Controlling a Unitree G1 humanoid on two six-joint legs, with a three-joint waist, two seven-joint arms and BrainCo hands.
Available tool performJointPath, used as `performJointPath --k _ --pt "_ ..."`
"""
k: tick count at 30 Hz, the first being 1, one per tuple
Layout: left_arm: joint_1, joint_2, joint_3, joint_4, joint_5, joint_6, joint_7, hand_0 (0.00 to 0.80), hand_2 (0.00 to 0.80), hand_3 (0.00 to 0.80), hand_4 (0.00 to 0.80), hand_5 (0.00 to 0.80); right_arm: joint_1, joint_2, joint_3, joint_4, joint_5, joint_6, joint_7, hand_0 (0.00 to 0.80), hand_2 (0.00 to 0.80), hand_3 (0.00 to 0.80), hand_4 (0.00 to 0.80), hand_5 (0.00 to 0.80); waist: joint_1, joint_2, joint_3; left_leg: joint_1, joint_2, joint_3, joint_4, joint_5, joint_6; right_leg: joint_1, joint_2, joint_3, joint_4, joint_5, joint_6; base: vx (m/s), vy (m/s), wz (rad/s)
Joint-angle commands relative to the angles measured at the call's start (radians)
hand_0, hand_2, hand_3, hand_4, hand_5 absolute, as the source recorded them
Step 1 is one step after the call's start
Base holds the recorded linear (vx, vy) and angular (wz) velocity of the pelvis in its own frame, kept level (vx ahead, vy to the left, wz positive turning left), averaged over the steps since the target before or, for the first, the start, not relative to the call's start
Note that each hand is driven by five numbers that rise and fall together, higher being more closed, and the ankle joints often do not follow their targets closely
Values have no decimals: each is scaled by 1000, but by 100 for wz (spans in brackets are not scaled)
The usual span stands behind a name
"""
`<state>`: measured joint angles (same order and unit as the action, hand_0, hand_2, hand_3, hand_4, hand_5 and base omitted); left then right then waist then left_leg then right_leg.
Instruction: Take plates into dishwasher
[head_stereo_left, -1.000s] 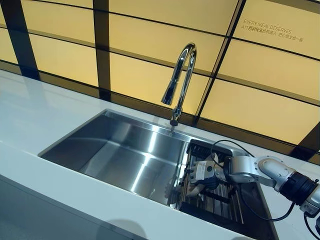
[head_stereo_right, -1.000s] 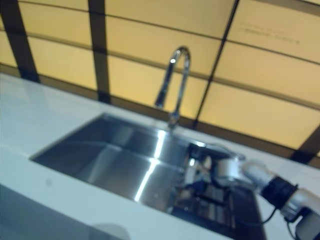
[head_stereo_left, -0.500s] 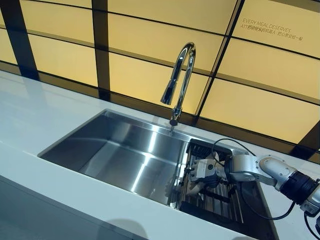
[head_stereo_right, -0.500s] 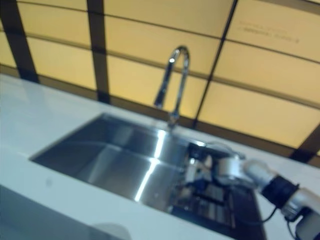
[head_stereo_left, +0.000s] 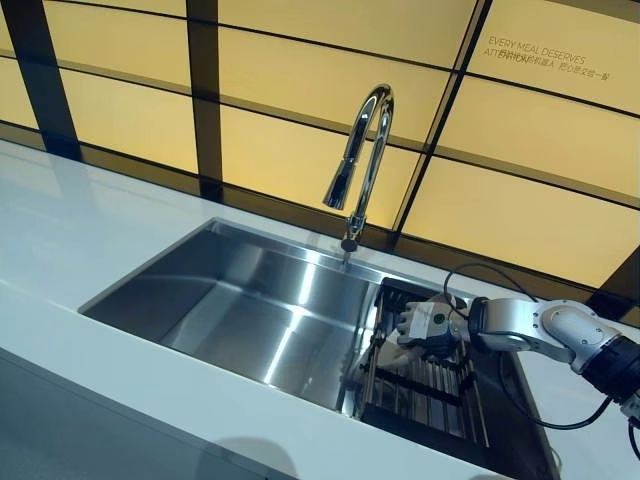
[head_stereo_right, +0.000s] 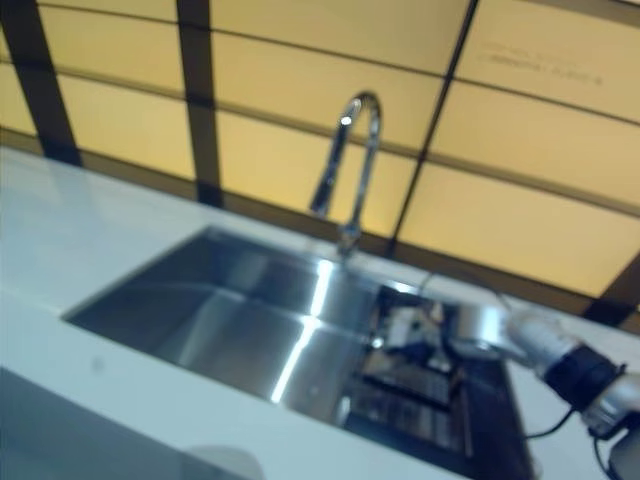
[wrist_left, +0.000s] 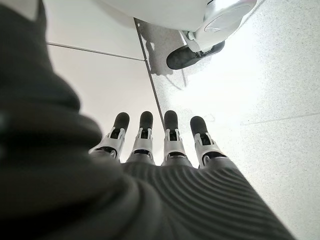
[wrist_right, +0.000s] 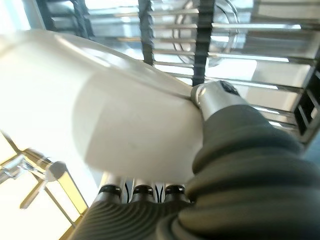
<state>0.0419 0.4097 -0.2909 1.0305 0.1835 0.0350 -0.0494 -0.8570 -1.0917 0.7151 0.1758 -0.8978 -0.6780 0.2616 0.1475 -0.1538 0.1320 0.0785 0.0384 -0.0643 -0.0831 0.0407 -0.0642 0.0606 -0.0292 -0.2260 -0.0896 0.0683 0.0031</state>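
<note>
Your right robot hand (head_stereo_left: 425, 325) is over the rack (head_stereo_left: 425, 385) at the right end of the sink (head_stereo_left: 250, 300), arm reaching in from the right. In the right wrist view its thumb (wrist_right: 215, 97) is pressed on the face of a white plate (wrist_right: 100, 110) and the fingers (wrist_right: 142, 190) run behind the plate's back, so the plate is pinched between thumb and fingers. The plate fills most of that view; the rack's metal bars (wrist_right: 240, 55) show past its edge. From the head camera only a pale sliver of plate (head_stereo_left: 392, 352) shows under the hand, just above the rack bars; whether it touches them you cannot tell.

Your left robot hand (wrist_left: 160, 150) shows only in its own wrist view: fingers (wrist_left: 170, 130) straight, side by side, holding nothing, pointed down at a pale speckled floor (wrist_left: 270, 100).

The sink is stainless steel, set in a white surface (head_stereo_left: 70, 230). Its large left basin holds nothing visible. The rack is dark-framed and sits inside the right end of the sink. A curved chrome tap (head_stereo_left: 360, 150) stands at the far rim, spout over the basin. Behind it is a wall (head_stereo_left: 300, 90) of yellow panels divided by dark strips.
</note>
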Motion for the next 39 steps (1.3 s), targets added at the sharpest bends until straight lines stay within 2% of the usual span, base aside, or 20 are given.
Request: performJointPath --k 1,11,13,16,17,19,21,25,34,39 --pt "0 -3 -4 5 35 -3 -6 0 0 0 0 0 -73 -74 -24 27 -14 43 -52 800 800 800 800 800 -8 -29 -21 1 -53 54 -4 -50 52 66 -13 -22 8 -49 81 4 32 0" --pt "9 0 0 16 18 -15 -6 0 0 0 0 0 -61 -137 -83 72 -107 89 -149 800 800 800 800 800 -33 -19 -26 26 -68 66 -4 -71 75 55 -40 -1 41 -44 100 3 63 -1" --pt "11 0 4 16 17 -17 -6 0 0 0 0 0 -55 -145 -99 80 -122 113 -172 800 800 800 800 800 -38 -17 -25 32 -70 73 -4 -76 81 51 -45 7 48 -41 106 -2 87 -6" --pt "11 4 3 18 11 -19 -3 0 0 0 0 0 -53 -156 -125 91 -113 185 -212 800 800 800 800 800 -48 -16 -25 38 -74 82 -4 -80 91 40 -52 26 63 -32 117 -5 89 -16" --pt "10 5 5 21 10 -24 -2 0 0 0 0 0 -35 -164 -159 104 -76 243 -244 800 800 800 800 800 -57 -14 -23 40 -75 87 -3 -82 96 31 -57 37 75 -27 125 -9 90 -21" --pt "9 7 6 22 7 -28 0 0 0 0 0 0 -19 -170 -188 108 -68 276 -274 800 800 800 800 800 -61 -13 -22 41 -76 90 0 -84 100 24 -60 45 84 -24 130 -16 83 -14" --pt "5 8 9 22 -1 -28 3 0 0 0 0 0 8 -187 -259 140 -13 357 -360 800 800 800 800 800 -75 -9 -17 39 -75 98 9 -89 104 7 -68 63 102 -15 141 -32 116 -16" --pt "4 17 11 21 -3 -27 -1 0 0 0 0 0 41 -232 -352 179 53 430 -461 800 800 800 800 800 -89 -6 -14 32 -79 101 27 -98 112 -13 -78 86 122 -3 153 -23 118 -20" --pt "18 20 -21 59 28 -30 -13 0 0 0 0 0 95 -332 -482 168 252 526 -551 800 800 800 800 800 -127 2 -43 27 -83 102 13 -95 113 -59 -85 133 139 37 175 15 122 -21" --pt "32 10 -30 82 40 -39 -11 0 0 0 0 0 156 -336 -605 121 492 578 -559 800 800 800 800 800 -164 5 -60 32 -81 147 -4 -102 103 -94 -73 129 101 74 191 55 72 -36"
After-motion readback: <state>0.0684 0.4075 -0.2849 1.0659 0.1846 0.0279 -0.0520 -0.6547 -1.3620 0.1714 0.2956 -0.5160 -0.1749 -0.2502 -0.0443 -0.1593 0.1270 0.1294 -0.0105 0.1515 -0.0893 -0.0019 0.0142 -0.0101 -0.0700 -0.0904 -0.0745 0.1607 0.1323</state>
